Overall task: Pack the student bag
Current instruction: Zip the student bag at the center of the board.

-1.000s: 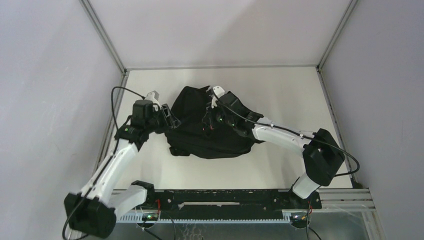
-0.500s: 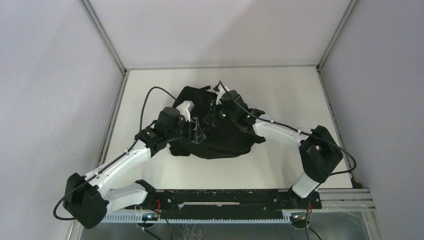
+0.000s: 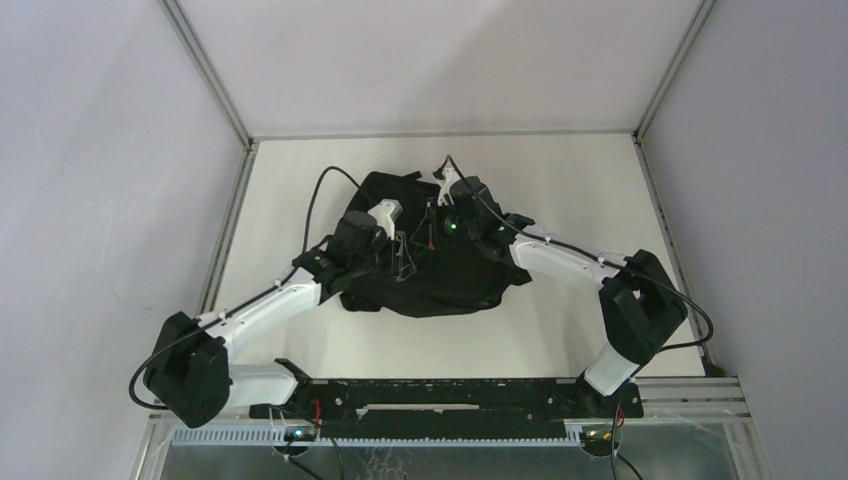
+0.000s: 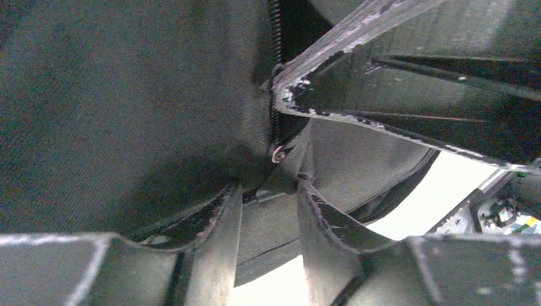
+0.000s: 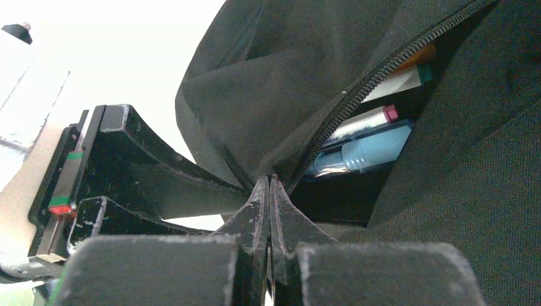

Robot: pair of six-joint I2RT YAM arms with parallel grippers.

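Black student bag (image 3: 445,285) lying in the middle of a white table (image 3: 570,180), both arms on it.
Right gripper (image 5: 268,182) has its jaws together, seemingly pinching fabric beside the open zip (image 5: 376,80), with pens (image 5: 360,150) inside; left gripper (image 4: 268,188) has its jaws apart.

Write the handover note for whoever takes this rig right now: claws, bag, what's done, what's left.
Left claw: open, jaws astride a fabric tab beside the zip, low against the bag.
Right claw: shut, apparently pinching the bag's fabric at the end of the zip.
Student bag: lying mid-table, between the two arms.
Done: several pens are inside the open compartment, including a light blue one and a white one.
Left: the zip is open and probably needs closing. No books are visible, so I can't tell whether they are packed.
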